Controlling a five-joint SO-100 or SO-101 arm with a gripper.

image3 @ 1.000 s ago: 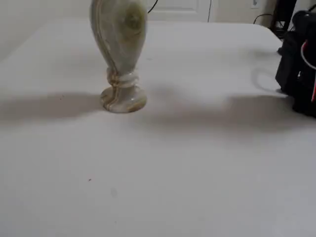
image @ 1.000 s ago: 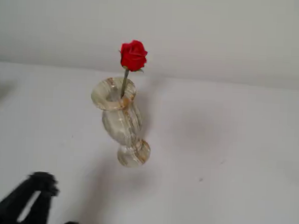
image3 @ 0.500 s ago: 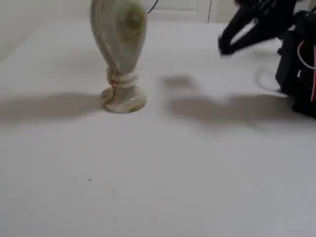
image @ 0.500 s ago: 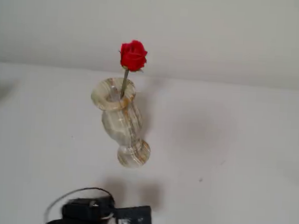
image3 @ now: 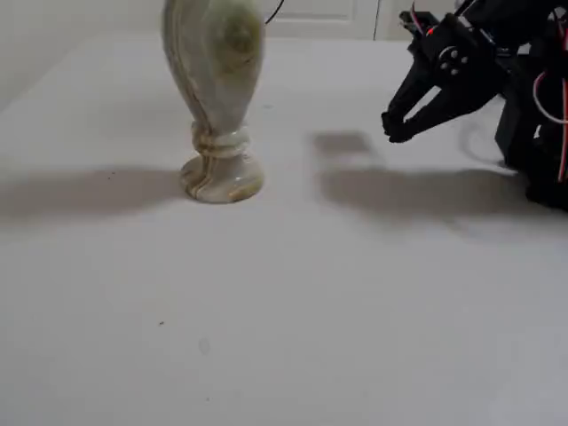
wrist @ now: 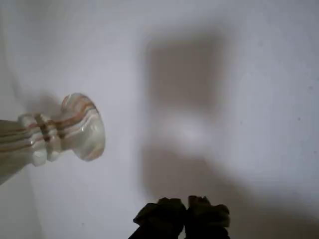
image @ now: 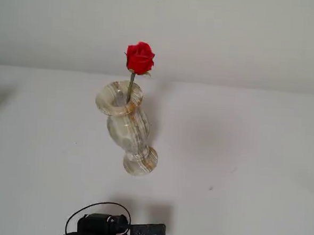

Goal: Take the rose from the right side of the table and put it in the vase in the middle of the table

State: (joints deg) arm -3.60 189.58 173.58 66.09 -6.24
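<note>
The red rose stands upright in the vase, its thin stem going down into the flared mouth. The vase stands on the white table. The low fixed view shows only the vase's body and foot; the rose is cut off above that frame. My black gripper hovers above the table to the right of the vase, well apart from it, fingertips together and holding nothing. In the wrist view the fingertips touch at the bottom edge, with the vase foot at the left.
The arm's base with its red and white wires stands at the right edge of the low fixed view. The arm's top with a cable shows at the bottom edge of the high fixed view. A door and wall lie behind the table.
The arm has come down into the low fixed view from above, its gripper ending closer to the vase. Rose and vase have not moved.
</note>
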